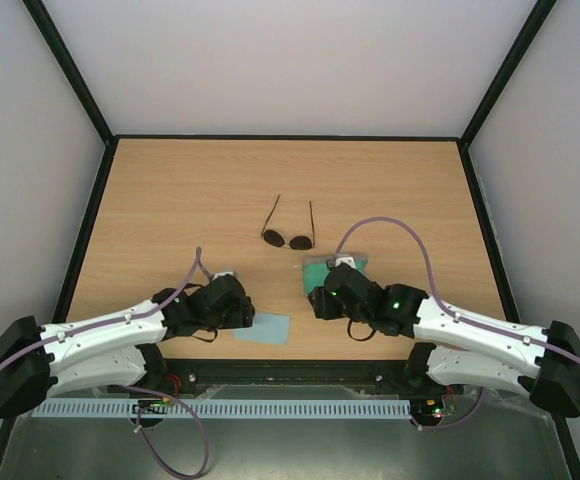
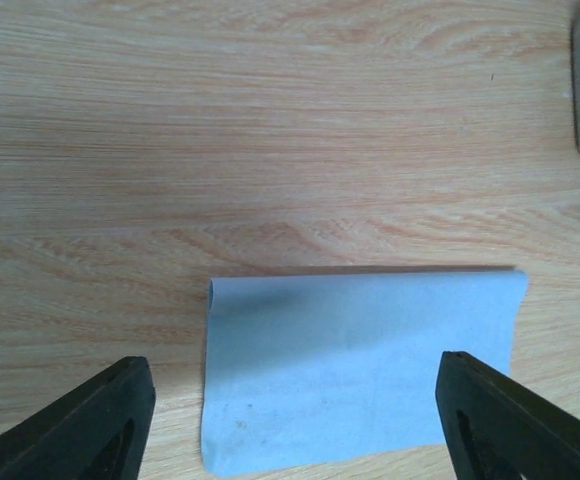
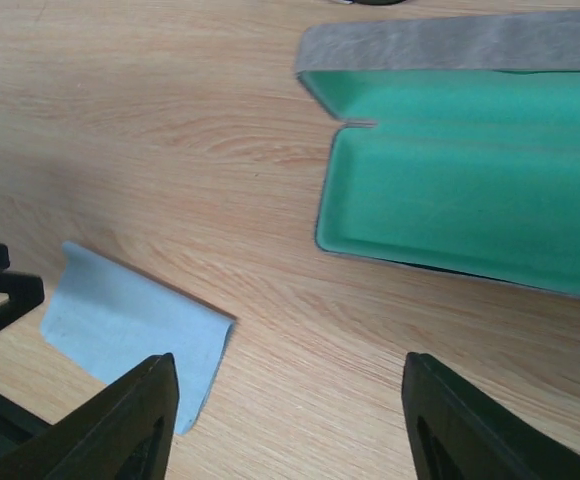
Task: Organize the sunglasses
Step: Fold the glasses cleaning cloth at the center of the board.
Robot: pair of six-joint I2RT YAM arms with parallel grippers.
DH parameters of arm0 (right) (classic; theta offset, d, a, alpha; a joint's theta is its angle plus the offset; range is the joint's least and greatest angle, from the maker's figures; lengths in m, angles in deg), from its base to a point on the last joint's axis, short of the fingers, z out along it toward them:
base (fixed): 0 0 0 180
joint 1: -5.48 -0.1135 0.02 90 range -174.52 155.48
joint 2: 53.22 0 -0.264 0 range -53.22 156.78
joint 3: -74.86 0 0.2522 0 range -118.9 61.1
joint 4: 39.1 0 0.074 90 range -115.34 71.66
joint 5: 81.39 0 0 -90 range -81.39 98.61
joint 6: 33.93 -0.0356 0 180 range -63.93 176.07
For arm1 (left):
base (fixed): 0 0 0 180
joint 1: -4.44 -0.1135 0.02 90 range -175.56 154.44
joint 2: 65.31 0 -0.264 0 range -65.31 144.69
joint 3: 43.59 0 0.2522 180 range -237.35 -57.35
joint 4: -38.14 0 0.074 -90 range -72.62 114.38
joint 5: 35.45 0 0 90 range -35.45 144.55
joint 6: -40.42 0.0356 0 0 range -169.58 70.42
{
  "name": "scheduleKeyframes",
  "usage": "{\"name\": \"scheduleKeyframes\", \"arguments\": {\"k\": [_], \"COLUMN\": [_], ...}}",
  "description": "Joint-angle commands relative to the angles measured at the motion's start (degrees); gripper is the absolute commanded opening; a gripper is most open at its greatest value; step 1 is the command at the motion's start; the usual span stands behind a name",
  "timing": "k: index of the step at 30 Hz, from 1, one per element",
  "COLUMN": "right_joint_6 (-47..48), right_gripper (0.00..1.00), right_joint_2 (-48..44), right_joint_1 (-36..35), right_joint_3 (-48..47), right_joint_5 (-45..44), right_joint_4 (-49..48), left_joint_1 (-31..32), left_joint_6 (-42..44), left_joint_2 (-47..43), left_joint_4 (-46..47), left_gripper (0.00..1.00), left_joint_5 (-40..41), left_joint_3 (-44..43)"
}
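Here, at the middle of the wooden tabletop (image 1: 210, 190): the sunglasses (image 1: 289, 234), well apart from both hands, round dark lenses turned toward the robot, thin temple arms unfolded and pointing at the far edge. Just nearer and slightly to the right, a grey case (image 3: 470, 190) lying open, lid folded back flat, green lining facing up. Near the front edge, to the left of the case, a light blue cloth (image 2: 360, 370) spread flat on the wood, one side showing a soft rolled fold. Left hand (image 2: 295, 420) poised low at the cloth's left side, black fingers (image 2: 90, 425) parted wide with the cloth between them, gripping nothing; no telling whether touching the fabric. Right hand (image 3: 290, 420) parted too, gripping nothing, hanging above bare wood with the cloth's corner by its left finger and the case ahead to the right. From above, left arm (image 1: 100, 345) and right arm (image 1: 480, 335) angled inward from the near corners, a purple cable (image 1: 390, 222) looping over each wrist.
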Motion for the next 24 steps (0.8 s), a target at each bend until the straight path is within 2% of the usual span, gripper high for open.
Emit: {"name": "scheduleKeyframes", "arguments": {"k": [1, 4, 5, 7, 12, 16, 20, 24], "right_joint_6": [-2.5, -4.9, -6.1, -7.6, -10.2, -11.2, -10.7, -8.5], "right_gripper": [0.65, 0.76, 0.83, 1.00, 0.99, 0.99, 0.99, 0.99], "right_joint_2": [-3.2, -5.4, -6.4, -8.5, -13.2, -14.0, -9.4, -2.2], "right_joint_1": [0.8, 0.8, 0.8, 0.8, 0.8, 0.8, 0.8, 0.9], "right_joint_3": [2.0, 6.1, 7.5, 9.5, 9.4, 7.8, 1.9, -7.5], "right_joint_5": [-2.4, -0.3, 0.4, 1.4, 2.3, 1.6, 1.8, 2.8], "right_joint_4": [7.5, 6.6, 6.0, 5.6, 9.5, 10.7, 12.9, 17.5], "left_joint_1": [-0.6, -0.6, -0.6, -0.6, -0.6, -1.1, -2.2, -8.2], "left_joint_6": [0.5, 0.3, 0.2, 0.0, -0.7, -0.8, 0.5, 3.4], "left_joint_2": [1.4, 0.1, -0.7, -3.0, -7.5, -7.7, -5.0, -1.1], "left_joint_4": [-1.4, -2.5, -2.7, -3.3, -6.1, -5.9, -8.0, -12.3], "left_gripper": [0.85, 0.90, 0.98, 0.99, 0.99, 0.99, 0.99, 0.99], "left_joint_5": [-2.8, -3.5, -3.8, -4.4, -5.4, -8.1, -10.3, -14.3], "left_joint_3": [-1.1, -1.5, -1.4, -1.4, -2.2, -2.4, -5.8, -10.7]}}
